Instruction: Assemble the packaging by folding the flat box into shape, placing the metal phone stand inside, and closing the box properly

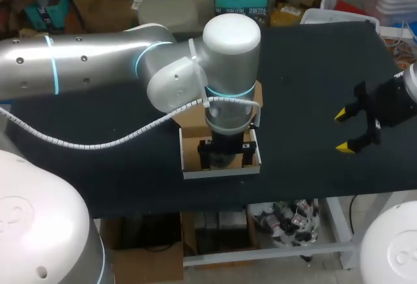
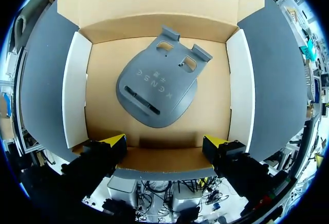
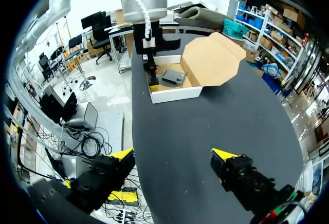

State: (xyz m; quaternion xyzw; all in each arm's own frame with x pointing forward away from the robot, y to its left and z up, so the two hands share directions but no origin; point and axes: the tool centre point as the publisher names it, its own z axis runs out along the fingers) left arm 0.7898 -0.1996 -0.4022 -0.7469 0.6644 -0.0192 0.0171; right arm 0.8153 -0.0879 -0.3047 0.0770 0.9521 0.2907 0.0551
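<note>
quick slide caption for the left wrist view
Left claw open over the box, phone stand lying flat inside, lid open.

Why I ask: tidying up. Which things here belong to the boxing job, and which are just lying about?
Job: box; stand; left tool; right tool.
Not the job's: table, bearing the box.

We seem to be in a robotics lab. This shows in our two robot arms, the left arm (image 1: 98, 62) and the right arm (image 1: 412, 82), at a plain black table (image 1: 313, 69). A white spiral cable (image 1: 98, 144) hangs along the left one.
</note>
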